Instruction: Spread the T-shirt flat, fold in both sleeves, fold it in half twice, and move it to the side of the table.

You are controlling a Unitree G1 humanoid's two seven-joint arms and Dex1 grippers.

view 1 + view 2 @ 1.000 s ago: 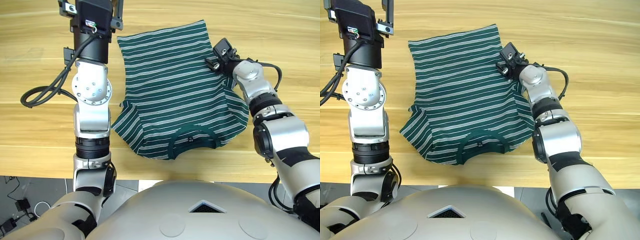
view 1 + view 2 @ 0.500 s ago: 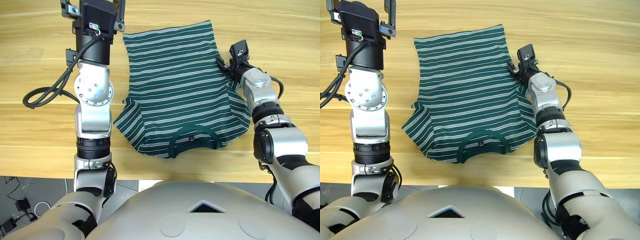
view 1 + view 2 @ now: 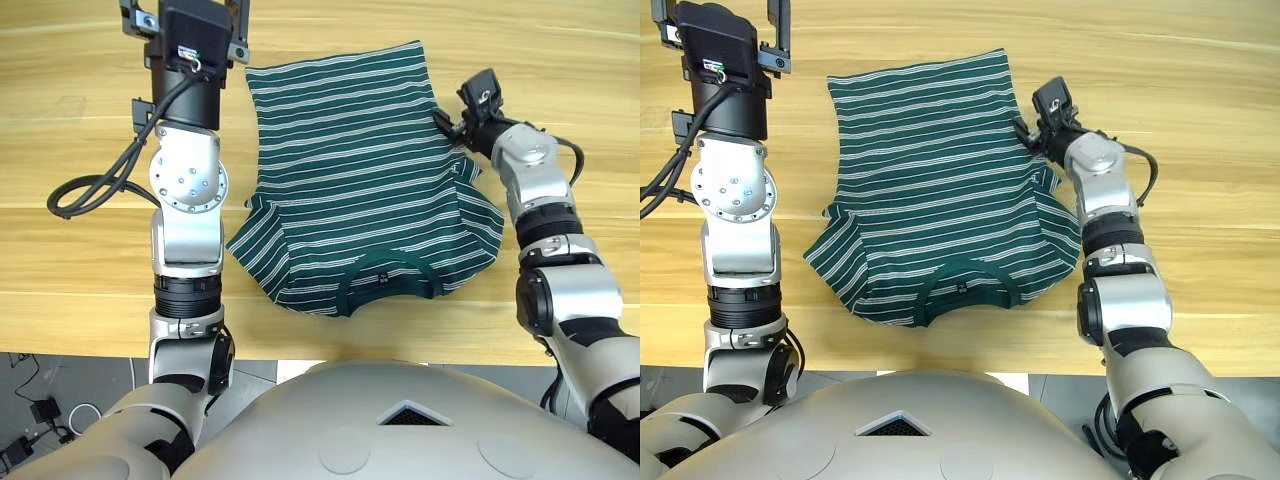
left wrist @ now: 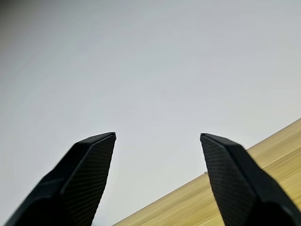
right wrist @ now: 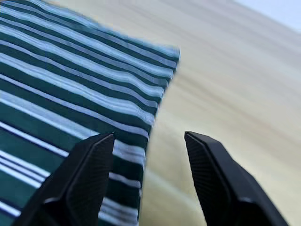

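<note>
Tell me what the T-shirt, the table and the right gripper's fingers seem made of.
T-shirt: soft knit fabric, likely cotton, matte; it wrinkles and drapes. Table: wood or wood-look laminate, smooth satin; long grain lines. Right gripper fingers: black, finely textured surface, perhaps rubber or plastic.

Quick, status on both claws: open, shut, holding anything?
Left claw: open, holding nothing.
Right claw: open, holding nothing, poised at the T-shirt's right edge.
</note>
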